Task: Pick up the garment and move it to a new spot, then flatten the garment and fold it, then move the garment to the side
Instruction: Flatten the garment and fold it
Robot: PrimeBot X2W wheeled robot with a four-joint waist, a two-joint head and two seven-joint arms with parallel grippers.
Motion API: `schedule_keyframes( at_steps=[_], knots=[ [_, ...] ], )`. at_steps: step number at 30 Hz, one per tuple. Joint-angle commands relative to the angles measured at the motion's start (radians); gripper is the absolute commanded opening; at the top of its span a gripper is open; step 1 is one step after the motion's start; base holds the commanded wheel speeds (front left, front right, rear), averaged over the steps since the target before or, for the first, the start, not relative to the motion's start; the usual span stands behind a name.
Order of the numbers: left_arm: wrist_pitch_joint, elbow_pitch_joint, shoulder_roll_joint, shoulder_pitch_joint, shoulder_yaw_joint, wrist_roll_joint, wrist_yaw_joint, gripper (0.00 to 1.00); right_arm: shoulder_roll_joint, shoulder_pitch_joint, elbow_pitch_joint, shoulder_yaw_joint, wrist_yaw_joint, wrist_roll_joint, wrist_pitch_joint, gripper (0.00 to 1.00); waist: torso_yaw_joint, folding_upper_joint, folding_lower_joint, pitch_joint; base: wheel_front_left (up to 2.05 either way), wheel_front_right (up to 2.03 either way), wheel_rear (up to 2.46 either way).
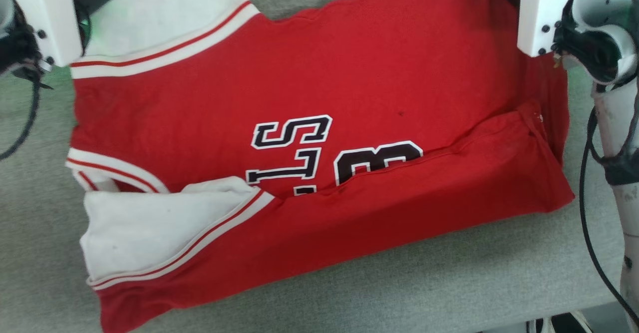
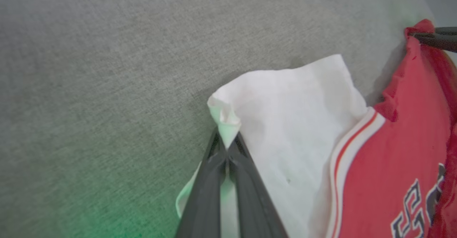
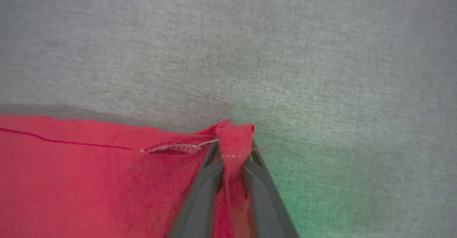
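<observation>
Where the head view looks down, the garment (image 1: 349,73) lies spread on the grey table (image 1: 449,283), its near edge folded over the lettering, with pale wrist housings (image 1: 47,18) above its two far corners. The left wrist view adds the grip: the left claw (image 2: 226,143) is clenched on the white sleeve's corner. The right wrist view shows the right claw (image 3: 234,152) grasping the red hem corner, cloth bunched between its fingers (image 3: 200,195).

Grey upholstered surface (image 2: 107,70) — open beyond far edge of garment (image 1: 349,73), along near strip and at left margin. Garment covers middle. Right margin obstructed: pale forearm (image 1: 611,118) and black cable (image 1: 582,198) just beside hem — second cable (image 1: 31,116) hangs at left.
</observation>
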Motion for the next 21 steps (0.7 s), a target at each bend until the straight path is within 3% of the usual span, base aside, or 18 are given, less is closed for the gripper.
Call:
schedule_keyframes(
  at_steps=[1, 6, 12, 21],
  knots=[
    [-0.015, -0.004, -0.004, 0.013, -0.003, -0.003, 0.003, 0.00, -0.002, 0.029, 0.009, 0.004, -0.001, 0.006, -0.010, 0.00, 0.011, 0.0000, 0.0000, -0.017, 0.00, 0.00, 0.00],
    [-0.120, -0.056, -0.014, 0.058, 0.015, -0.045, 0.003, 0.00, -0.032, 0.081, -0.063, -0.014, -0.001, 0.032, -0.076, 0.00, 0.047, 0.0000, 0.0000, -0.087, 0.00, 0.00, 0.00],
    [-0.287, -0.203, 0.007, 0.173, -0.004, -0.030, 0.003, 0.00, -0.106, 0.263, -0.210, -0.024, -0.001, 0.063, -0.090, 0.00, 0.108, 0.0000, 0.0000, -0.196, 0.00, 0.00, 0.00],
    [-0.602, -0.412, 0.131, 0.512, -0.038, -0.013, 0.003, 0.00, -0.165, 0.660, -0.482, -0.149, -0.001, 0.100, -0.045, 0.00, 0.164, 0.0000, 0.0000, -0.325, 0.00, 0.00, 0.00]
  ],
)
